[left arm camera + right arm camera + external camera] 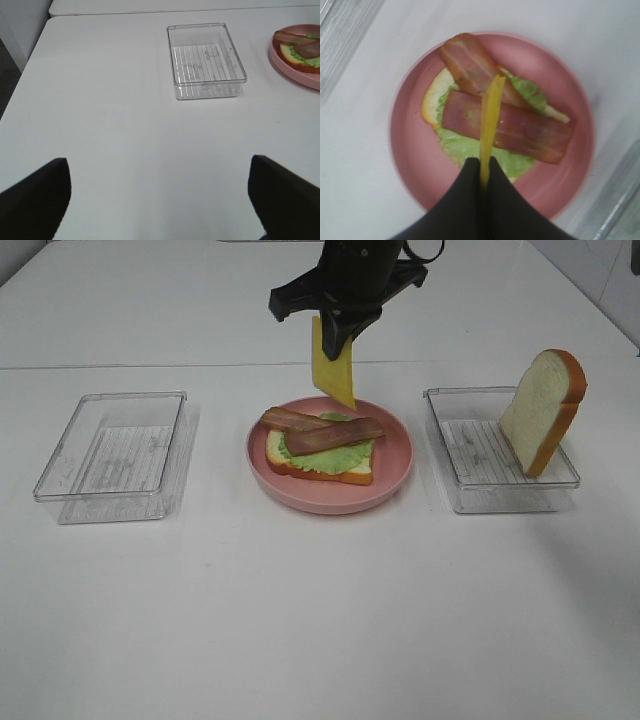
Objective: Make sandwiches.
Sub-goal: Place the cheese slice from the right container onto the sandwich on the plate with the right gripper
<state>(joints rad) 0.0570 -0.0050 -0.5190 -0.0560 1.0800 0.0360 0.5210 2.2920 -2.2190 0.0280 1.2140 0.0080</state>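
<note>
right gripper (pixel 482 182) pinched shut on cheese slice (pixel 333 366) edge-on, hanging below fingers over 2 bacon strips (pixel 506 122), bread slice (pixel 431 96) mostly hidden under lettuce (pixel 465 148), left gripper (pixel 160 200) fingers wide apart, empty, tips in view

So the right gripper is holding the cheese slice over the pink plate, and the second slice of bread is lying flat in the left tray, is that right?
Not quite. The right gripper does hold the cheese slice over the pink plate, but the second bread slice is not in the left tray, which is empty. The exterior high view shows it standing on edge in the right tray, leaning on its right wall.
</note>
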